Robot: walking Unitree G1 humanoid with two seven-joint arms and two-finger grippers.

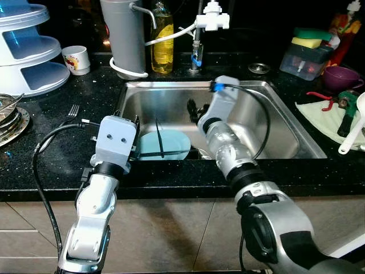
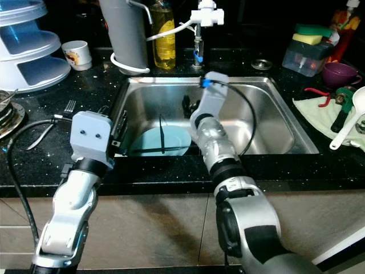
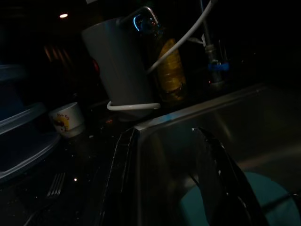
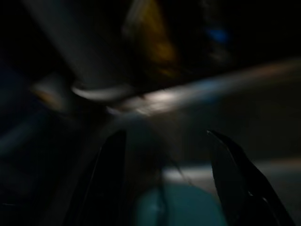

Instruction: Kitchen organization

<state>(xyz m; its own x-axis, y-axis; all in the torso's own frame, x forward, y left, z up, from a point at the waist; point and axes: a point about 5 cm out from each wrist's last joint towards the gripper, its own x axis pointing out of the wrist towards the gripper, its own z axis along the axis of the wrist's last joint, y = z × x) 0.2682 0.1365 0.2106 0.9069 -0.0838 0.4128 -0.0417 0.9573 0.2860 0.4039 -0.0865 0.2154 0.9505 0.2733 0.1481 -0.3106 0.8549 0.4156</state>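
Light blue plate (image 1: 171, 145) lies flat in the sink (image 1: 274, 114), near-left part of the basin, thin dark utensil (image 1: 159, 137) across it. Left gripper (image 3: 181, 188) at the sink's near-left edge, fingers spread wide, plate just to its right. Right gripper (image 4: 188, 188) over the basin above the plate's right side, fingers wide apart, empty.
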